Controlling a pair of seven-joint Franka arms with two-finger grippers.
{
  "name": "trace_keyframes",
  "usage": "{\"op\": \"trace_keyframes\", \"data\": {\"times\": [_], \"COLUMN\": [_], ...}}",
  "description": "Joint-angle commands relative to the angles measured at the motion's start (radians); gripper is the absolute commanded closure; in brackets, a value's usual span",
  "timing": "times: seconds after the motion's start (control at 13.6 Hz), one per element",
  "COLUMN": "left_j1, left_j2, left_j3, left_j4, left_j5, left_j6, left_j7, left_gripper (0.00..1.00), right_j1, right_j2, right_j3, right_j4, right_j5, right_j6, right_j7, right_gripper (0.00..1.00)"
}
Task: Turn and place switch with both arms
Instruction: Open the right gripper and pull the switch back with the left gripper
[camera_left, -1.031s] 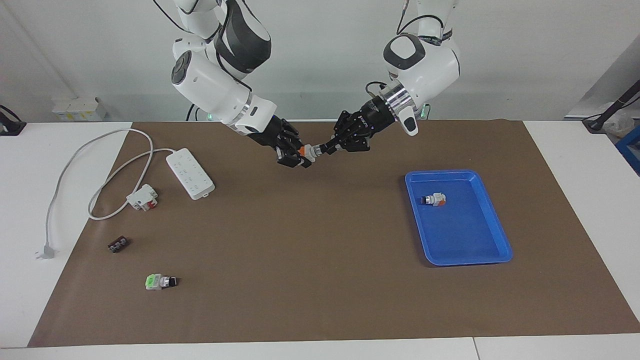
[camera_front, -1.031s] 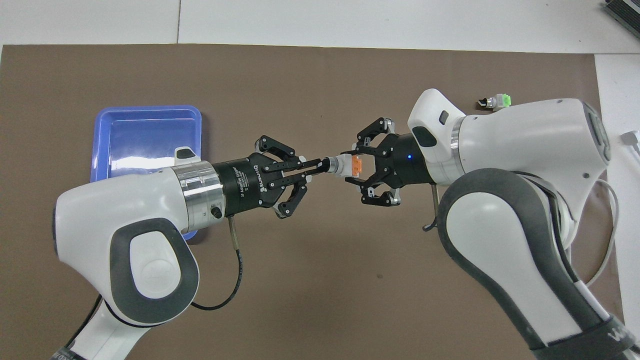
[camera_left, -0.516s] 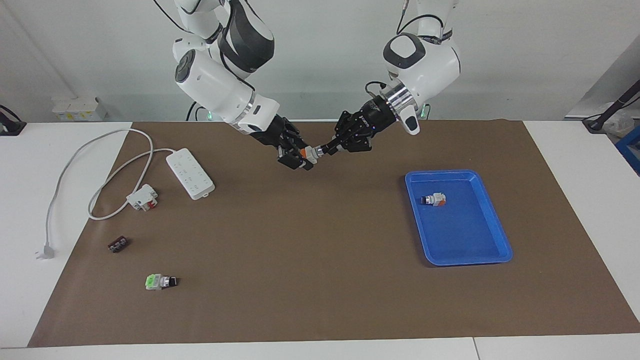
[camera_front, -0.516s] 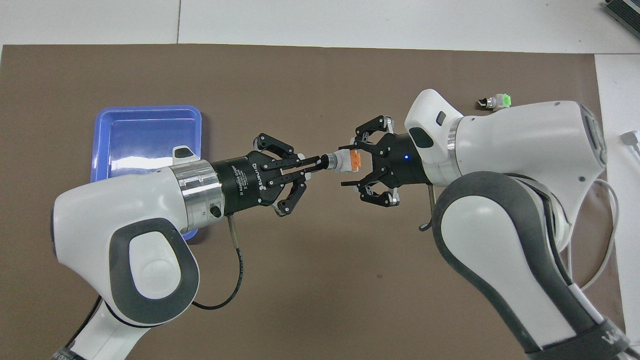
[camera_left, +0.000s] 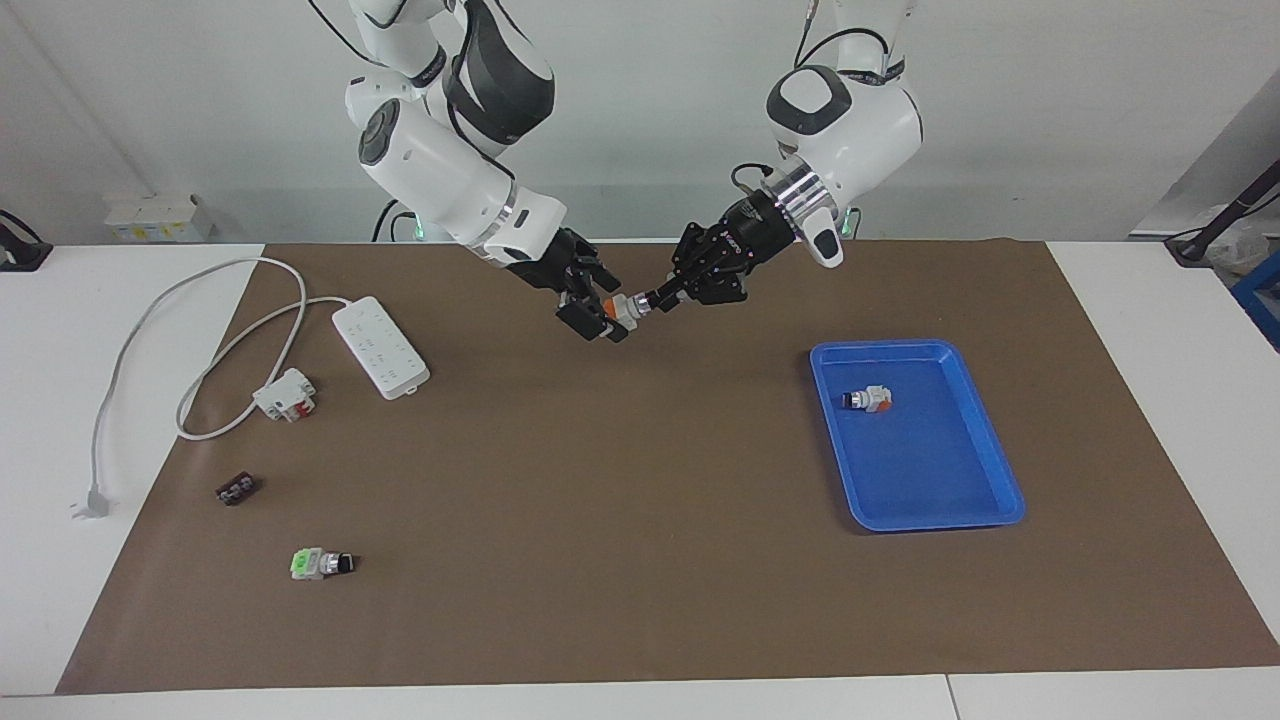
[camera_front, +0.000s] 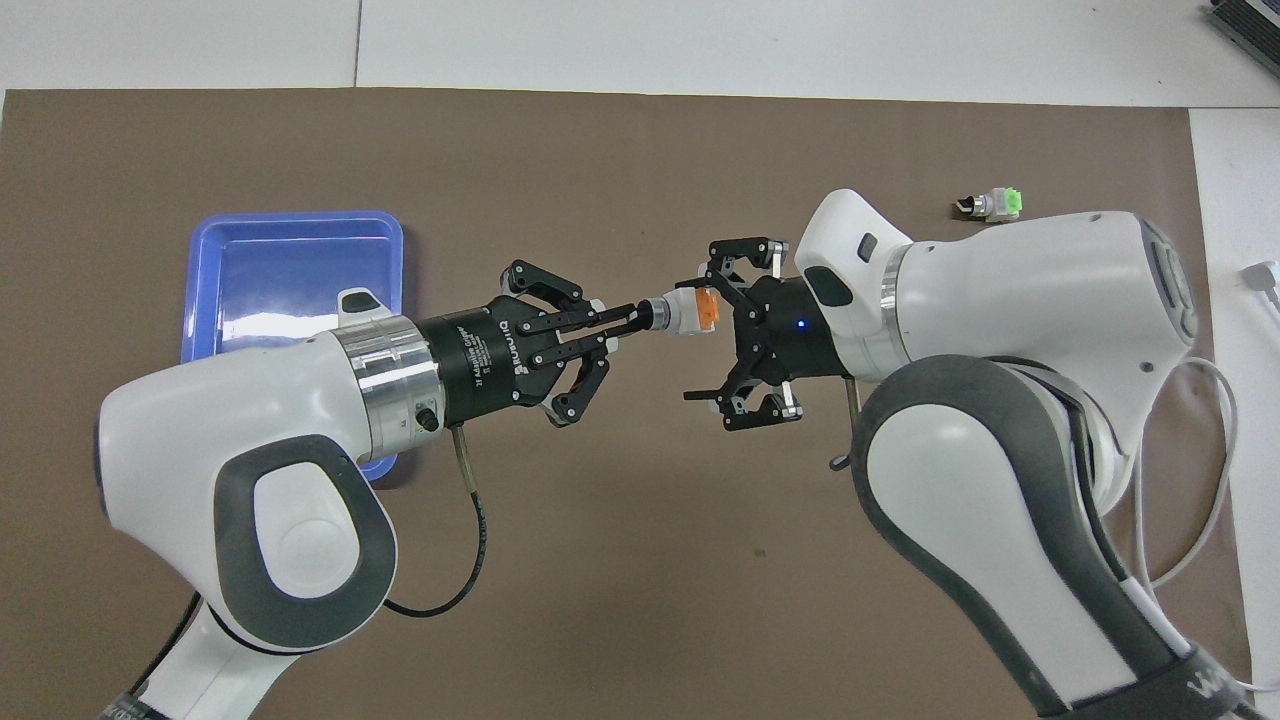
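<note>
**Inspector A:** I am starting with the largest item. The brown mat (camera_left: 600, 520) is covering the table. The blue tray (camera_left: 880, 347) is sitting on it toward the left arm's end and is already holding one white switch with an orange-red end (camera_left: 868, 400). A green-ended switch (camera_left: 318, 563) is lying untouched toward the right arm's end.

**Inspector B:** And how are the two claws standing?

**Inspector A:** Both are hanging over the middle of the mat, tip to tip. The left gripper (camera_front: 625, 322) is clamping its fingertips together on the black knob. The right gripper (camera_front: 703, 338) is standing with its fingers spread wide apart.

**Inspector B:** Where is the task's switch (camera_front: 680, 313) lying relative to them?

**Inspector A:** It is hanging in the air between the two, clear of the mat and lying level. Its knob end is pointing into the left gripper. Its orange block is sitting inside the right gripper's open span, close to one finger. I cannot tell whether that finger is touching it.

**Inspector B:** How are you judging progress?

**Inspector A:** I am rating the task as roughly midway. The switch is off the table, and only the left gripper appears to be carrying it. I cannot confirm that the turn is complete. I am listing these as outstanding: backing the right gripper clear, carrying the switch over the tray, and setting it down beside the one already there.
</note>
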Motion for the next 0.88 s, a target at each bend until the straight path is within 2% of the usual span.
{"op": "trace_keyframes", "data": {"times": [0.0,0.29,0.52,0.81], "left_j1": [-0.01,0.008,0.065,0.165], "left_j2": [0.012,0.014,0.014,0.012], "left_j3": [0.011,0.011,0.012,0.012], "left_j4": [0.011,0.006,-0.006,-0.004], "left_j5": [0.141,0.3,0.457,0.598], "left_j6": [0.027,0.016,0.004,-0.088], "left_j7": [-0.023,0.029,0.092,0.35], "left_gripper": [1.0,1.0,1.0,1.0], "right_j1": [0.0,0.0,-0.021,-0.04], "right_j2": [-0.037,-0.037,-0.032,-0.031], "right_j3": [0.0,0.0,-0.003,-0.012], "right_j4": [-0.042,-0.045,-0.039,-0.019], "right_j5": [0.024,0.024,0.023,-0.08], "right_j6": [0.01,0.01,0.009,0.012], "right_j7": [0.001,0.001,0.0,0.047], "right_gripper": [0.0,0.0,0.0,0.0]}}
